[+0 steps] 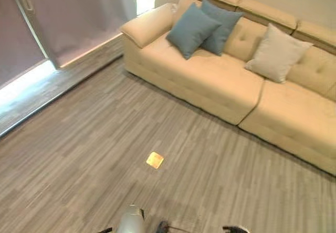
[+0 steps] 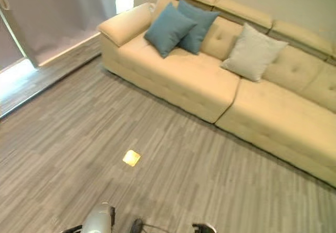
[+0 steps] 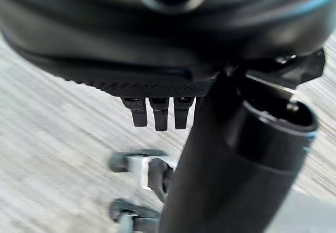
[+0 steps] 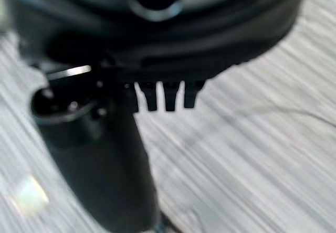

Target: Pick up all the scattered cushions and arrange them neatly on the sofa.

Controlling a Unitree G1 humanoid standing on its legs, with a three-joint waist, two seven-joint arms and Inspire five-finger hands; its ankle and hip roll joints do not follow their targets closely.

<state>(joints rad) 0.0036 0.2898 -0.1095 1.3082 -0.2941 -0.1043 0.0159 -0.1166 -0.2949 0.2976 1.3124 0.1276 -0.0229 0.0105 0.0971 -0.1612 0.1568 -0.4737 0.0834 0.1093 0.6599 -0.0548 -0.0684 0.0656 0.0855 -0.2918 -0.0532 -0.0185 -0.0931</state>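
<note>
While both the left hand (image 3: 157, 112) and right hand (image 4: 165, 97) hang with fingers straight above the floor (image 1: 79, 154), two teal cushions (image 1: 193, 29) and one beige cushion (image 1: 277, 53) lean along the sofa's (image 1: 210, 81) back edge, the teal ones overlapping.

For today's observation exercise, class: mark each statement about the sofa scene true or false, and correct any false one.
1. Two blue cushions lean against the sofa back. True.
2. The beige cushion lies on the floor. False: it stands on the sofa seat.
3. The left hand holds a cushion. False: its fingers hang straight over bare floor.
4. The blue cushions overlap. True.
5. The right hand grips the sofa arm. False: it hangs over floor.
</note>
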